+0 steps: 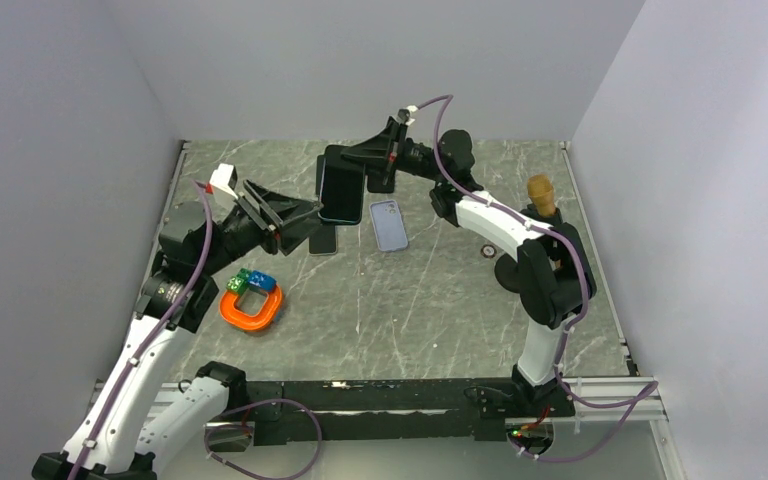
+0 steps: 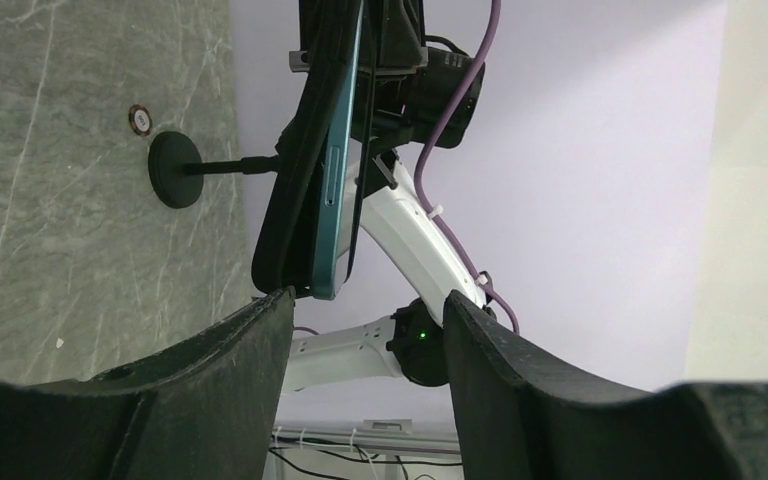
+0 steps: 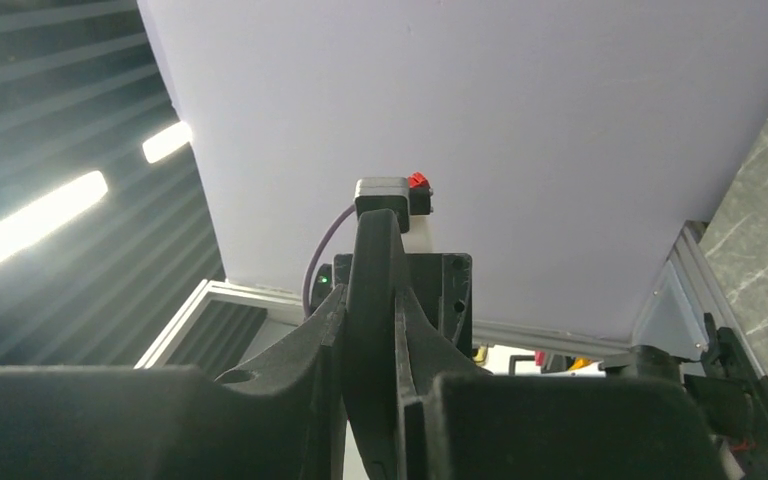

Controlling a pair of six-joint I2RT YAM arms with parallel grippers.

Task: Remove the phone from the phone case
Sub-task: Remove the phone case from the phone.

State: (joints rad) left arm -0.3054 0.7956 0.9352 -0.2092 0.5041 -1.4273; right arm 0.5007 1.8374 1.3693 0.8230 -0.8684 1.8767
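Observation:
My right gripper is shut on the top of a teal-edged phone and holds it upright above the table. The phone's black case bulges away from its back along one side. In the top view the pair shows as a dark slab. In the right wrist view the slab stands edge-on between my shut fingers. My left gripper is open, with its left fingertip right at the case's lower end. Whether it touches I cannot tell.
A lavender phone case and a dark flat rectangle lie on the table under the arms. An orange ring with blue and green dice is at the left. A brown-topped stand and a small ring are at the right.

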